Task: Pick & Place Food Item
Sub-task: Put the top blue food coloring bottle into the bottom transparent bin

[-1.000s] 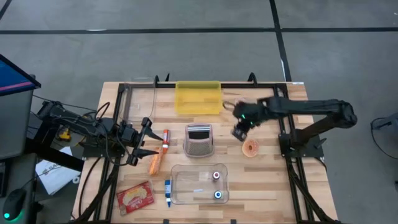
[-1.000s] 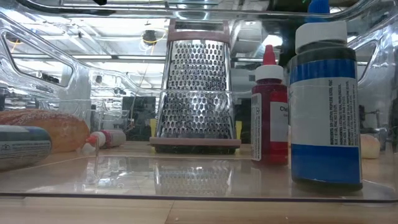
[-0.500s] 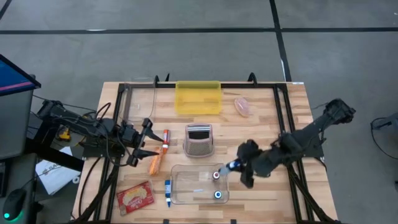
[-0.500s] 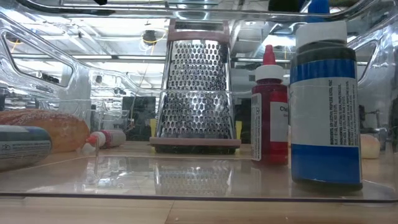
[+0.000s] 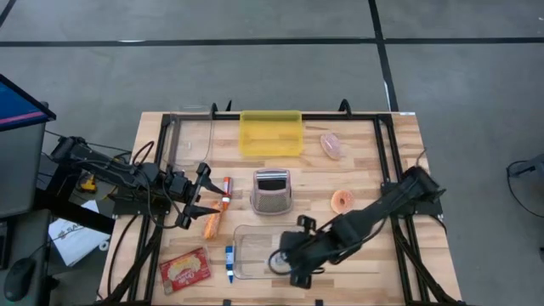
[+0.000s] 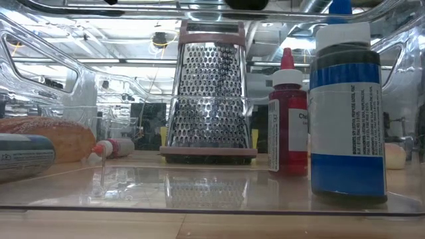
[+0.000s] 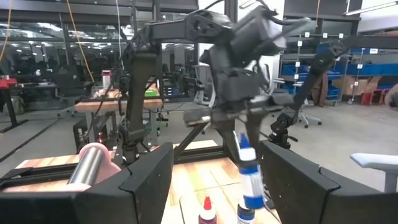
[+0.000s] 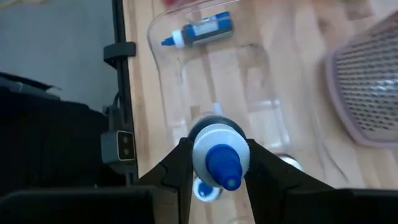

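My right gripper [image 5: 287, 263] hangs over the clear container [image 5: 246, 242] near the table's front edge, shut on a small white-capped bottle with a blue nozzle [image 7: 250, 186]. Inside the container a red bottle [image 6: 287, 113] and a blue bottle [image 6: 345, 113] stand upright on their bases. In the high view the right arm hides them. At the table's left my left gripper [image 5: 197, 194] waits open with nothing between its fingers, close to a bread stick [image 5: 212, 223]. My right gripper pinches the bottle's white cap [image 8: 219, 148] between its two fingers [image 8: 177, 168], just below the blue nozzle. The fingers slant steeply down from above. The bottle hangs upright below them [image 7: 250, 190], lifted clear above the container's floor.
A metal grater [image 5: 272, 191] stands just beyond the container, and a yellow bin [image 5: 271, 133] at the far edge. A donut [image 5: 343, 201] and a pink item [image 5: 331, 145] lie to the right. A blue bottle [image 5: 229, 263], a red-capped bottle [image 5: 226, 191] and a red packet [image 5: 184, 270] lie left.
My right gripper has swung from the far right, beside the donut, toward the near edge and leftward to above the clear container. It rolled as it went and stayed shut, carrying the blue-nozzled bottle along clear of the table.
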{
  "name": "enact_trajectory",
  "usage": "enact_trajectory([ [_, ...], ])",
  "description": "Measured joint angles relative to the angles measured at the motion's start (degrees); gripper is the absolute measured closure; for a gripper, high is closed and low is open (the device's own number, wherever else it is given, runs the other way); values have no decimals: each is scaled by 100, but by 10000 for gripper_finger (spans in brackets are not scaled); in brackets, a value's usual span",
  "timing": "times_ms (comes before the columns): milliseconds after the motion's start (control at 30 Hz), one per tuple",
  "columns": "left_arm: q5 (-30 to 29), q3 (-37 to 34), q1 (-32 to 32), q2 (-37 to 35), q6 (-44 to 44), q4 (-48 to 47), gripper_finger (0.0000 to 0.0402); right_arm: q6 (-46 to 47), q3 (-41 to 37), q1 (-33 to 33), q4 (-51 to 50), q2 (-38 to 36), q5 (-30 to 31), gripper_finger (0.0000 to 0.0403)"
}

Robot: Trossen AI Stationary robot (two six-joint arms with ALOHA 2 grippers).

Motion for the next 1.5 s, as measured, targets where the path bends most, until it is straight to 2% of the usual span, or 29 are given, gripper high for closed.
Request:
enact_trajectory([
  [100, 0, 0, 0, 0, 6, 0, 170, -96, 335, -42, -106, 415, -98, 302],
  [300, 0, 0, 0, 0, 4, 4, 170, -218, 210, -99, -509, 817, -242, 302],
  [700, 0, 0, 0, 0, 4, 33, 170, -387, -561, -137, 182, 748, -453, 302],
  [1267, 0, 0, 0, 0, -12, 33, 170, -305, -996, -173, 254, 750, -606, 302],
  [1500, 0, 0, 0, 0, -12, 33, 170, -237, -996, -173, -40, 750, -601, 302],
])
